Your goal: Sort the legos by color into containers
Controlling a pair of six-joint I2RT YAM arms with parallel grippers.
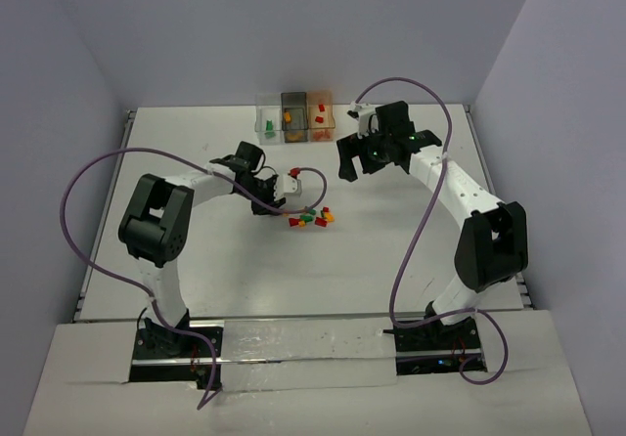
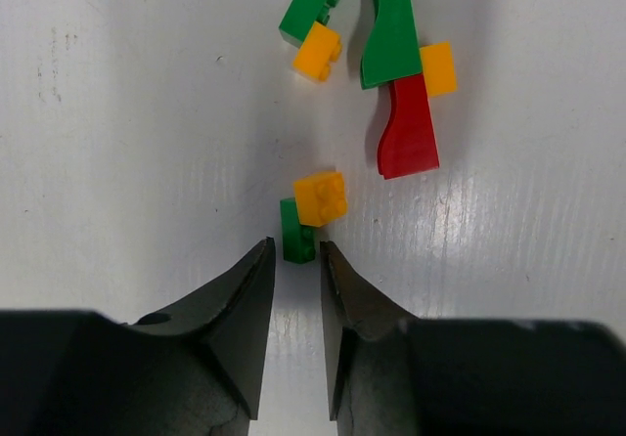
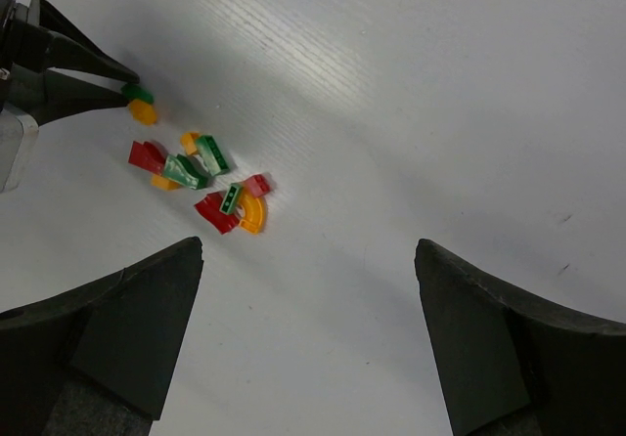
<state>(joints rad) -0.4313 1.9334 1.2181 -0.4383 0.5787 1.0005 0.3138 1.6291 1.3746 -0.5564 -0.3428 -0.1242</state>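
Loose legos point(image 1: 311, 219) in red, green and orange-yellow lie clustered mid-worktop. A small green brick point(image 2: 296, 233) lies just off the pile, touching an orange-yellow brick point(image 2: 321, 197). Far edge: three containers point(image 1: 293, 115) in a row, each holding a few bricks.

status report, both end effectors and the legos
Left end effector slightly open, tips flanking small green plastic brick. Right end effector wide open, empty. Yellow square brick touching the green one.

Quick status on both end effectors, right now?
Left end effector: jaws narrow, flanking a small green lego at the tips; whether it is gripped cannot be told.
Right end effector: wide open, holding nothing.
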